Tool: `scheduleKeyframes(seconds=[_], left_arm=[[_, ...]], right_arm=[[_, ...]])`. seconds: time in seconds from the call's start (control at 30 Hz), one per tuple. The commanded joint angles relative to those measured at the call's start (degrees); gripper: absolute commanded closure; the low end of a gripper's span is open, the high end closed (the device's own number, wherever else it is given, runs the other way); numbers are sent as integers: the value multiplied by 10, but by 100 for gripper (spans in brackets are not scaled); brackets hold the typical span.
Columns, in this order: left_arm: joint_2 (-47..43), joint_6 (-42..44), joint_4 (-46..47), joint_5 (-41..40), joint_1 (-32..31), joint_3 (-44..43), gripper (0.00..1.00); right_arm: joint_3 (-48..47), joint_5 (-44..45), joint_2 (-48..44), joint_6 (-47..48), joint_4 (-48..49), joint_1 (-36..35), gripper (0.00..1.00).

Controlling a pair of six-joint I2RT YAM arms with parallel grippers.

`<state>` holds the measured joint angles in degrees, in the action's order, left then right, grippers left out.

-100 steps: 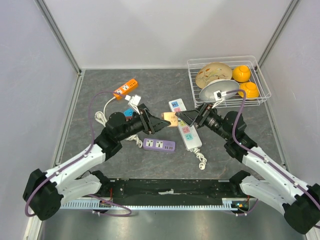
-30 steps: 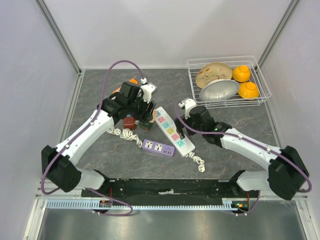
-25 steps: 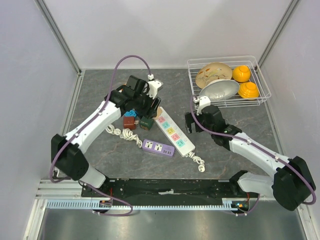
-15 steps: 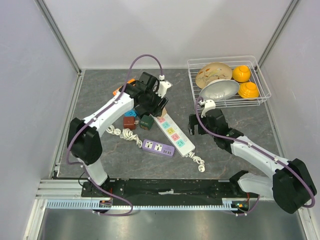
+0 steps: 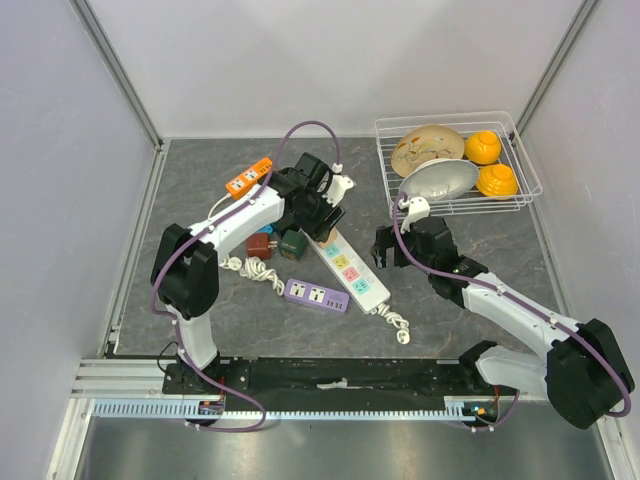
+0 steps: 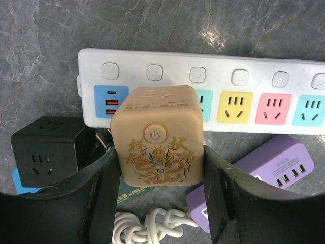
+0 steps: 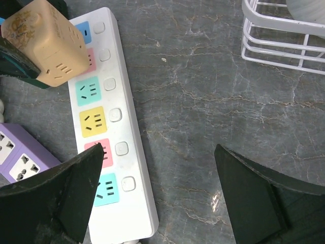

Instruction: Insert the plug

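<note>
Left wrist: left jaws held tan cube adapter (image 6: pixel 157 134) over USB end of white power strip (image 6: pixel 218 76), strip crosswise; my right jaws wide, empty.

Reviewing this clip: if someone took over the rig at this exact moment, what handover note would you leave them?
Left gripper: shut on the tan cube plug, held over the white power strip at the socket next to its blue USB panel.
Right gripper: open and empty, hovering over the table beside the strip.
Done: plug picked up and brought to the strip.
Left: the plug looks tilted in the right wrist view, apparently not seated. Line it up with that socket, press it in, then release.
</note>
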<state>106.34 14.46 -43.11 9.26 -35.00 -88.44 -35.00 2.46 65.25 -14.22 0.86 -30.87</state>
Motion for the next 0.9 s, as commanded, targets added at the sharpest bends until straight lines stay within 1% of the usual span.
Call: scheduleKeyframes(seconds=[0.0,0.33,0.87], left_arm=[[-3,25,24,-24,1,-9,98],[12,29,25,-17,0,-2,98],[19,33,36,-45,0,10,98]], right_arm=[[6,-15,-8,3,27,-1,2],[7,-17,-6,2,30,0,2],[7,-22,-7,7,32,-1,2]])
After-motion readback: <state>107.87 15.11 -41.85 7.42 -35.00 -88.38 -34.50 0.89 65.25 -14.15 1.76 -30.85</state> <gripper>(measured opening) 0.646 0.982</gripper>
